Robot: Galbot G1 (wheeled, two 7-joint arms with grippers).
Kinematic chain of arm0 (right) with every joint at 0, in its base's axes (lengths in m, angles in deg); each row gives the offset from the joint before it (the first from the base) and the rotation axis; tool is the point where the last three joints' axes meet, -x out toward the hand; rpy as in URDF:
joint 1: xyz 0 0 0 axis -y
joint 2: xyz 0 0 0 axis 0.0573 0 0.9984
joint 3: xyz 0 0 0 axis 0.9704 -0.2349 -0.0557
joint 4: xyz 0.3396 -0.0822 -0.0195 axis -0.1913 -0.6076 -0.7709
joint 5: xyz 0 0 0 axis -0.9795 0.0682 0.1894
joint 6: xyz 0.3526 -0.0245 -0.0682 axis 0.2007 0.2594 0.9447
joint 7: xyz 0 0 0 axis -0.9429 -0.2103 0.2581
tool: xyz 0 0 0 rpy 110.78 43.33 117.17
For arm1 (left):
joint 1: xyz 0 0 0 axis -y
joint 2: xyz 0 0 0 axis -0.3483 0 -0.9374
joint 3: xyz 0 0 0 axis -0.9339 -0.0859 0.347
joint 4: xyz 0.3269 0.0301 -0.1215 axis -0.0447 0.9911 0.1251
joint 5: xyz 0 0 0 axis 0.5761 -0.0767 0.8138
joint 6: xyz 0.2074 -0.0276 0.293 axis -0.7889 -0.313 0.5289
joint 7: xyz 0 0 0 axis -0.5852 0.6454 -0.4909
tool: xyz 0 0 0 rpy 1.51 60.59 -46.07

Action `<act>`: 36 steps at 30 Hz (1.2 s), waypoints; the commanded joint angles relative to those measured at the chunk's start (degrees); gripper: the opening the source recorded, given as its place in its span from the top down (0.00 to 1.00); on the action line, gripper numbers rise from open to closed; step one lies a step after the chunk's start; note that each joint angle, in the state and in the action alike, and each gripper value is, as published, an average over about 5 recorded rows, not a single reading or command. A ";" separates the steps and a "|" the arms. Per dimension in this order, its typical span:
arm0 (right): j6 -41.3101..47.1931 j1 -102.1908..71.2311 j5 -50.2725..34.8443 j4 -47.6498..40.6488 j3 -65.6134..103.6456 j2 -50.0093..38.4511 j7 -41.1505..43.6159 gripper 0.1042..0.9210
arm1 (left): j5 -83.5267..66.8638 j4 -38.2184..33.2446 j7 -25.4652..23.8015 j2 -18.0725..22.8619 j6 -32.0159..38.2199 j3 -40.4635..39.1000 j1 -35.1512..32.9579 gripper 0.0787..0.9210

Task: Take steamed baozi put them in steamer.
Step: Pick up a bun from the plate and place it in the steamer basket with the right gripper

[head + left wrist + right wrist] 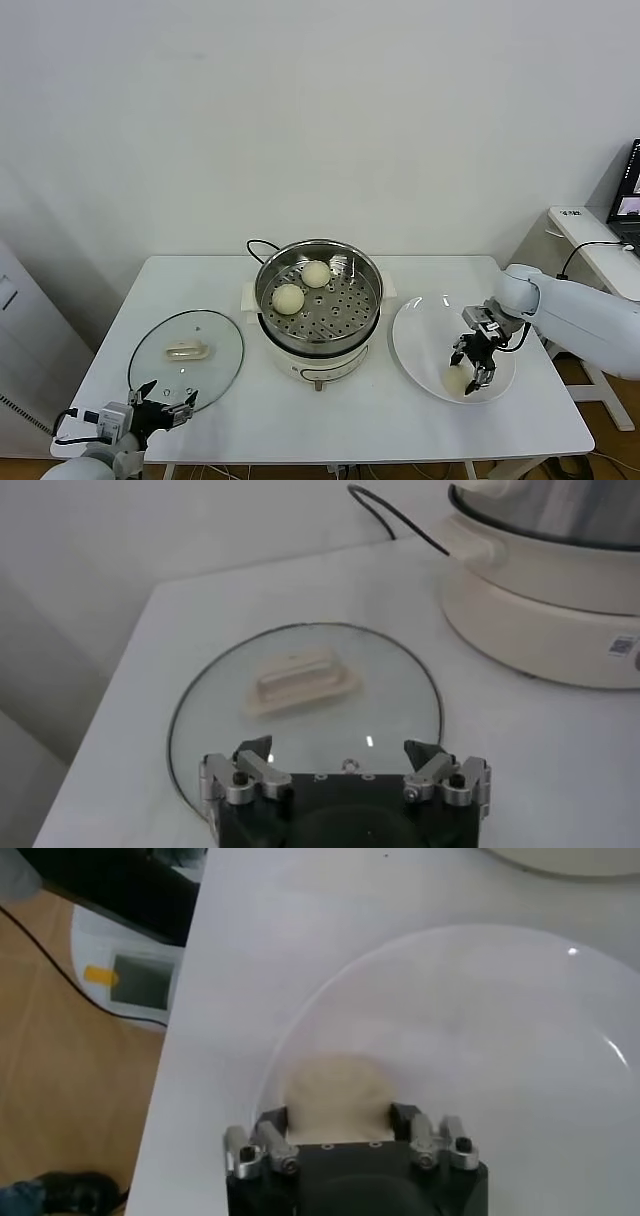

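Note:
Two steamed baozi point(288, 297) point(316, 273) lie on the perforated floor of the steel steamer point(372, 276) at the table's middle. To its right, a third pale baozi point(457, 379) point(335, 1091) rests near the front edge of the white plate point(420, 335) point(480, 1028). My right gripper point(470, 372) point(338, 1118) is down over that bun, with its fingers closing in from either side. At the front left corner my left gripper point(165, 405) point(340, 752) stands open and holds nothing.
The round glass lid point(215, 350) point(400, 690) with its cream handle point(187, 349) lies flat left of the steamer, just ahead of the left gripper. The cooker's cream base point(540, 610) trails a black cord point(252, 245) at the back. A side table stands at the far right.

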 commanded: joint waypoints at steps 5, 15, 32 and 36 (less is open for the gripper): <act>-0.31 15.29 -5.32 2.14 -5.66 -0.78 1.87 0.54 | -0.07 0.25 0.08 -0.48 -0.01 0.25 0.11 0.12; -8.17 30.33 -13.48 -3.18 -4.19 7.84 5.28 0.54 | -0.20 0.70 0.08 -1.00 0.03 -0.72 0.98 0.12; -34.91 27.64 -7.02 -7.04 1.96 27.39 4.81 0.54 | -0.17 0.75 0.13 -1.81 0.01 -1.57 1.44 0.12; -38.90 26.71 -4.48 -3.74 -0.02 29.41 4.41 0.54 | -0.15 0.81 0.12 -1.88 0.09 -1.60 1.43 0.12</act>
